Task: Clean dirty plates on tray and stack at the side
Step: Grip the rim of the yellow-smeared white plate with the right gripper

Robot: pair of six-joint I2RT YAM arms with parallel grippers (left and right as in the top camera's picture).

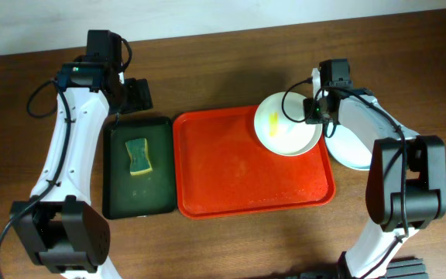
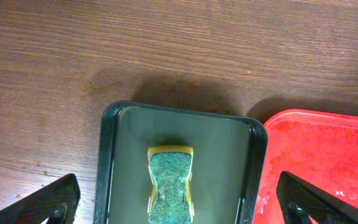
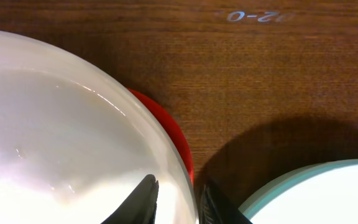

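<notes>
Cream glossy round plate (image 1: pixel 294 136) | yellow smear (image 1: pixel 273 124) | right gripper (image 3: pixel 178 194) astride rim

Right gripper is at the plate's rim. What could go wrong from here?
1. The right gripper straddles only the smeared plate's thin rim; it may slip or tilt on lifting.
2. The second plate lies close beside it; a swing could knock it.
3. The sponge lies in the green tray, unused; the smear could get stacked.
</notes>
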